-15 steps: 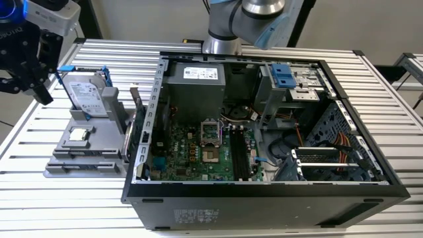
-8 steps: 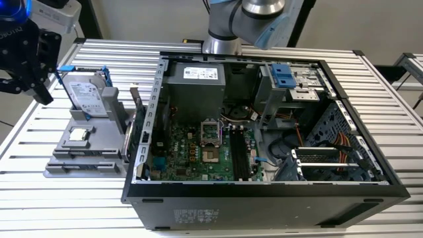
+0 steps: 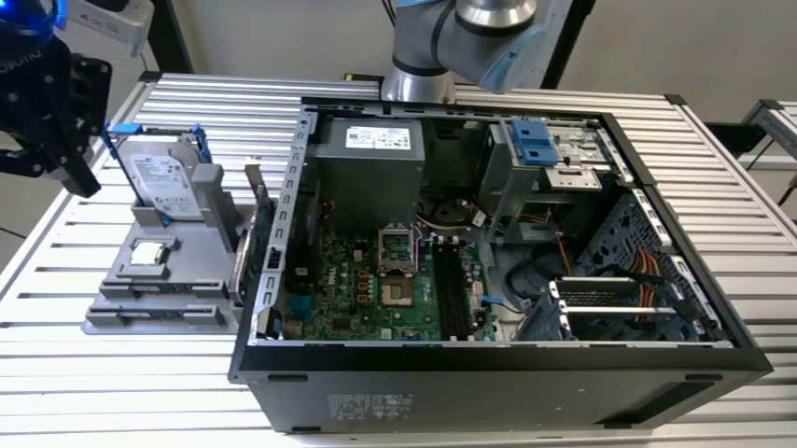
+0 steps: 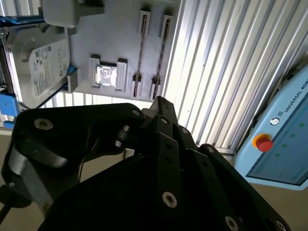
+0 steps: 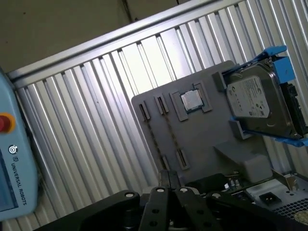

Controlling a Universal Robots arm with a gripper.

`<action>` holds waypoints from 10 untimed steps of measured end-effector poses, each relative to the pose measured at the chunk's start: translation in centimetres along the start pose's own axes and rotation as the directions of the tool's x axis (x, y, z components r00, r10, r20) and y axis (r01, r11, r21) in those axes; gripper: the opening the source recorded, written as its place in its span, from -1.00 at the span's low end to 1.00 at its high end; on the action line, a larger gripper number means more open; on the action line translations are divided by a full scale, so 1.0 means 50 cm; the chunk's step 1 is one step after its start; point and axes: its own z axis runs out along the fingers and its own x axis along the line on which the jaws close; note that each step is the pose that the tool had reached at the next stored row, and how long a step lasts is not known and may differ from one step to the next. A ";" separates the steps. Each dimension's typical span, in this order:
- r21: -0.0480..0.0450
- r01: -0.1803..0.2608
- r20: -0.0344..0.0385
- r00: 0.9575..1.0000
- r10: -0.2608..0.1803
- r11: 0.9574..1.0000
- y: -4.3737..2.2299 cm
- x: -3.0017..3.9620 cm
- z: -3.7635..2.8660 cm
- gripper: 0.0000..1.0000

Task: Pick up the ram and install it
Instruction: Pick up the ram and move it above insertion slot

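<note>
In the exterior view my black gripper (image 3: 50, 175) hangs closed and empty at the far left, above the table edge and beside the grey fixture (image 3: 162, 313). A larger card with a metal bracket stands on edge between that fixture and the open computer case's wall (image 3: 294, 187). The motherboard's long black slots (image 3: 449, 291) lie inside the case. Both wrist views look past the gripper's linkage at the fixture (image 4: 86, 43) (image 5: 202, 139), whose two narrow grooves (image 4: 150, 48) each hold a thin ram stick.
A silver hard drive in a blue frame (image 3: 162, 182) (image 5: 260, 103) and a small square processor chip (image 3: 147, 252) (image 4: 107, 75) sit on the fixture. A light-blue pendant with a red button (image 4: 262, 143) lies on the slatted table (image 3: 112, 392).
</note>
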 end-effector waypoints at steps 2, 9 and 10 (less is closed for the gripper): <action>0.000 0.020 0.000 1.000 -0.020 1.000 0.000 0.000 0.000 -1.00; 0.001 0.093 -0.001 0.996 -0.093 0.996 0.000 0.000 0.000 -1.00; 0.001 0.103 -0.001 0.995 -0.103 0.995 0.000 0.000 0.000 -1.00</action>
